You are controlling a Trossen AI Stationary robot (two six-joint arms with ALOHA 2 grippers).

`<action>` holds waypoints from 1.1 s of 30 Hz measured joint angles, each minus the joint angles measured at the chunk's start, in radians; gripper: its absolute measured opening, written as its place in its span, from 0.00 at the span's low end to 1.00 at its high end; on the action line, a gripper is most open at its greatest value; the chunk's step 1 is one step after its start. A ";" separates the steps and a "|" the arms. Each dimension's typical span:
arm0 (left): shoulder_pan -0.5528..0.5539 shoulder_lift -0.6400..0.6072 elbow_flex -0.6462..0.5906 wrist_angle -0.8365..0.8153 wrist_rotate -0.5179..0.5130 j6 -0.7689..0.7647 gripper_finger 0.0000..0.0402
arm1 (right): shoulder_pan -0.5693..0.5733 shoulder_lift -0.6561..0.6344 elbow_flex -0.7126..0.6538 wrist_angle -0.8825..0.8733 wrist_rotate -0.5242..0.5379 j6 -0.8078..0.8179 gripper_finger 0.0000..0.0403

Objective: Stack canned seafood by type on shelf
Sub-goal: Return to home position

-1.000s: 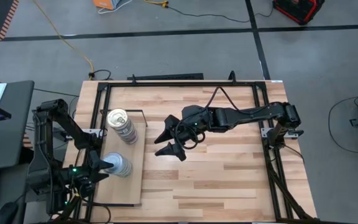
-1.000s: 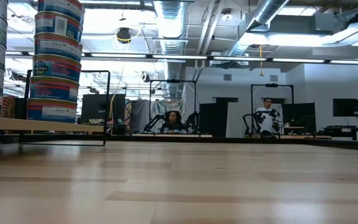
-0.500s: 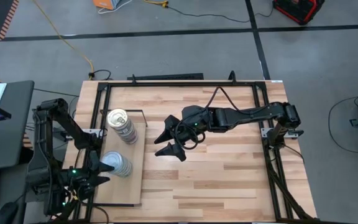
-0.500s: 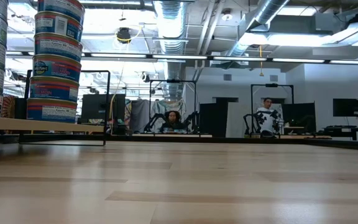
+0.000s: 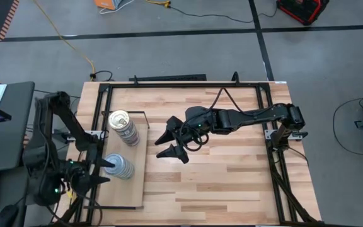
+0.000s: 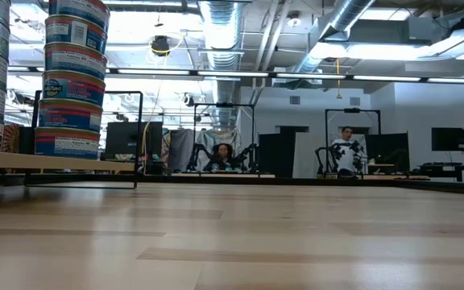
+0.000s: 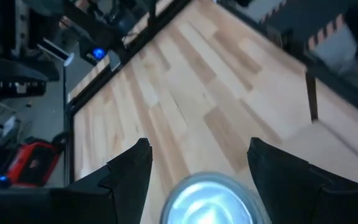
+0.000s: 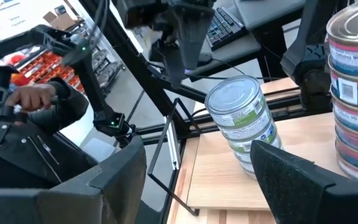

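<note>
Since a second ago the left arm has lifted its elbow and drawn back a little towards its own edge of the bench. The right arm and the tins lie as they did.

The left end effector hangs just beside the silver-topped stack, at the bench's left edge. Its fingers are spread wide and hold nothing. In the left wrist view the stack's shiny top shows low between the two fingers, apart from both.

The right end effector rests over the middle of the bench, just off the shelf, with its arm stretched across from the right. Its fingers are also spread wide and empty, pointing at the tins.

All the tins stand on the shelf in two columns. The silver-topped stack carries green and white labels. The gold-topped stack stands beside it, nearer the black wire frame, with blue and red labels. The two columns stand apart, both upright.

Beyond the bench, the right wrist view shows a person's hand in a dark sleeve.
</note>
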 joint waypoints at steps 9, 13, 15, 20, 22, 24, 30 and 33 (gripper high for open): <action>0.156 -0.110 -0.049 0.233 0.115 0.175 0.63 | 0.000 0.000 0.000 -0.078 0.000 -0.214 0.77; 0.228 -0.179 -0.132 0.390 0.224 0.235 0.63 | -0.011 0.000 -0.013 -0.105 -0.001 -0.303 0.77; 0.258 -0.223 -0.189 0.494 0.282 0.263 0.63 | -0.023 -0.015 -0.036 -0.107 0.000 -0.324 0.77; 0.323 -0.328 -0.343 0.767 0.392 0.330 0.63 | -0.044 -0.096 -0.116 -0.105 0.000 -0.343 0.77; 0.347 -0.371 -0.397 0.840 0.390 0.353 0.63 | -0.044 -0.141 -0.165 -0.100 0.005 -0.341 0.77; 0.378 -0.407 -0.450 0.916 0.382 0.380 0.63 | -0.038 -0.188 -0.231 -0.073 0.050 -0.341 0.77; 0.489 -0.473 -0.594 1.153 0.319 0.449 0.63 | -0.014 -0.319 -0.466 0.086 0.170 -0.379 0.77; 0.561 -0.479 -0.631 1.212 0.325 0.467 0.63 | -0.010 -0.375 -0.570 0.178 0.221 -0.404 0.77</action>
